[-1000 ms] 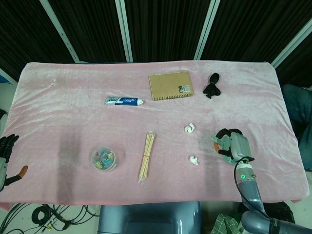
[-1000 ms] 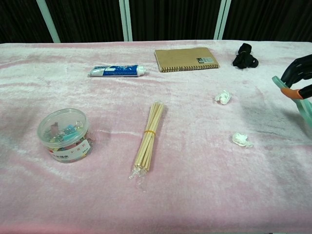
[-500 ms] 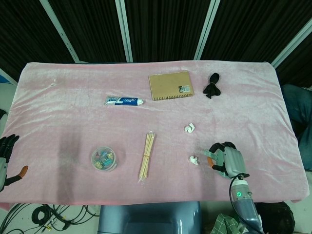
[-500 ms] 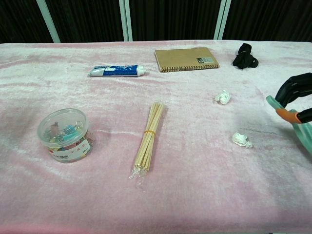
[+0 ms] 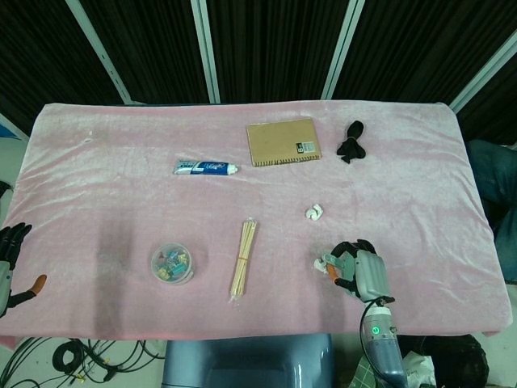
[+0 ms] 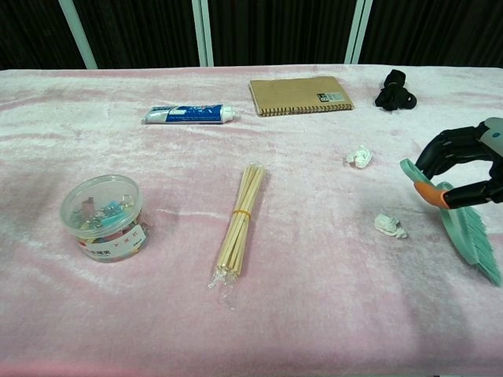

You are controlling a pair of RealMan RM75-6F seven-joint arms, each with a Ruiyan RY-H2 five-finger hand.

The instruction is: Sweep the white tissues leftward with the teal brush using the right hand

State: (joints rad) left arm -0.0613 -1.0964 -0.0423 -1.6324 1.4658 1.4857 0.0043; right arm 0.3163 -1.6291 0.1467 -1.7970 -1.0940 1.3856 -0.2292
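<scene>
Right robot hand clamps teal plastic brush, bristles low beside near crumpled white tissue at brush's 9 o'clock, likely set for leftward stroke. Second crumpled white tissue at 12 o'clock of first. Left robot hand idle, fingers spread, off pink velvet worktop.

Even, diffuse overhead illumination; both views are bright and largely sharp. The pink cloth shows pale sheen along its creases, without hard glare. Shadows are soft and short: a faint grey one lies under the right hand in the chest view. The backdrop stays near black. The head view's far corners bow slightly, perhaps from lens distortion.
</scene>
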